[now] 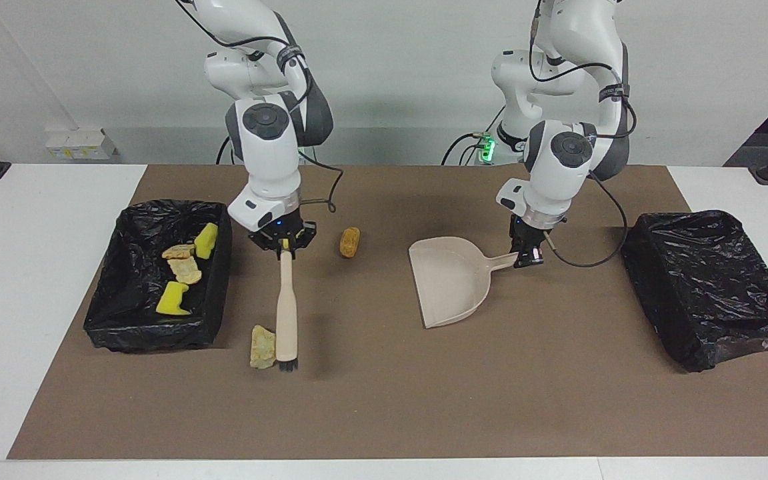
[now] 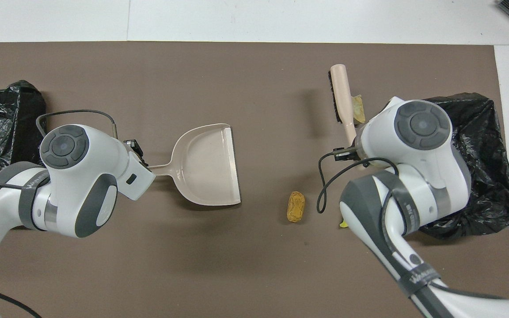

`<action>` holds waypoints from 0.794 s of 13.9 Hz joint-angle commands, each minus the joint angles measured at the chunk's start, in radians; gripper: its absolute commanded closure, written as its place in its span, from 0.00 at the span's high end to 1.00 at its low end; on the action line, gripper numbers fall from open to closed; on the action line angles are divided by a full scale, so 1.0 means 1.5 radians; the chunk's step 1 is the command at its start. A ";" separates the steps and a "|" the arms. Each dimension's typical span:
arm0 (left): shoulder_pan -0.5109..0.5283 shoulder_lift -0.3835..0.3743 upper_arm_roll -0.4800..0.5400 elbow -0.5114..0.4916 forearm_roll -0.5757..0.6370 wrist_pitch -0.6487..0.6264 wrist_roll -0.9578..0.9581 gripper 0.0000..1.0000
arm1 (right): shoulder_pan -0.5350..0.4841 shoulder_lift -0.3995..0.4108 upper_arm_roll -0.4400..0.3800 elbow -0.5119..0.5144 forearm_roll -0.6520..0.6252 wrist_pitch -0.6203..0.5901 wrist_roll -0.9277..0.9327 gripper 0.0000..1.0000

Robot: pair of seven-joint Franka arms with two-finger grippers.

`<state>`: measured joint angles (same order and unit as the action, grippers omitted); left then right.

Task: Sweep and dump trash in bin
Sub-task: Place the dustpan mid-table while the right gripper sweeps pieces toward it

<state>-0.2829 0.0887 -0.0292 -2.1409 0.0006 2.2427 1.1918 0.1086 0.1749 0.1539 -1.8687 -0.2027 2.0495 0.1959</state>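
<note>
four scraps (image 1: 184,270) lie in the bin (image 1: 101,320), three remain; right fingers (image 1: 284,245) clamp the brush (image 1: 286,313), left fingers (image 1: 529,257) the dustpan (image 1: 451,283).

High facing view, steep overhead, shared table (image 1: 384,413)

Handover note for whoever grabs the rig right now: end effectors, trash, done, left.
Right end effector: shut on the brush handle, bristles still in the air above the pale lump beside the bin holding trash.
Left end effector: shut on the dustpan handle; pan empty, mid-table, mouth toward the loose scraps.
Done: four scraps sit in that bin.
Left: the pale lump and the orange-brown piece are loose on the mat; a yellow sliver peeks out under the right arm in the overhead view. Sweep into the pan, dump. The second bin, at the left arm's end, shows no trash.
</note>
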 commanded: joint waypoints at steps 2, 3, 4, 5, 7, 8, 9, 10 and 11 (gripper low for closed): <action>-0.010 -0.022 0.012 -0.027 -0.001 0.011 -0.026 0.00 | -0.005 0.059 -0.050 0.061 -0.044 -0.003 -0.090 0.00; -0.010 -0.022 0.011 -0.026 -0.001 0.010 -0.058 0.00 | -0.006 0.064 -0.065 0.049 -0.050 0.023 -0.120 0.00; -0.011 -0.022 0.009 -0.026 -0.001 0.009 -0.097 0.00 | -0.006 0.072 -0.078 0.038 -0.051 0.040 -0.168 0.00; -0.016 -0.023 0.009 -0.026 -0.001 0.007 -0.106 0.00 | -0.006 0.081 -0.077 0.036 -0.050 0.041 -0.178 0.00; -0.027 -0.026 0.010 -0.026 0.006 -0.009 -0.107 0.00 | 0.005 0.078 -0.074 0.018 -0.040 0.027 -0.167 0.00; -0.035 -0.026 0.010 -0.025 0.035 -0.008 -0.108 0.00 | 0.009 0.070 -0.070 -0.006 -0.034 0.026 -0.163 0.00; -0.034 -0.026 0.010 -0.024 0.039 -0.009 -0.109 0.00 | 0.012 0.060 -0.069 -0.023 -0.001 0.024 -0.158 0.00; -0.034 -0.027 0.010 -0.026 0.039 -0.011 -0.109 0.00 | 0.030 0.055 -0.067 -0.034 0.039 0.020 -0.147 0.00; -0.034 -0.029 0.009 -0.026 0.039 -0.016 -0.113 0.00 | 0.049 0.052 -0.063 -0.035 0.071 0.007 -0.119 0.00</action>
<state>-0.3142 0.0812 -0.0283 -2.1448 0.0354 2.2345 1.0436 0.1463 0.2947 0.0459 -1.8684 -0.1703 2.0839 -0.0275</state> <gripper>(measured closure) 0.670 0.731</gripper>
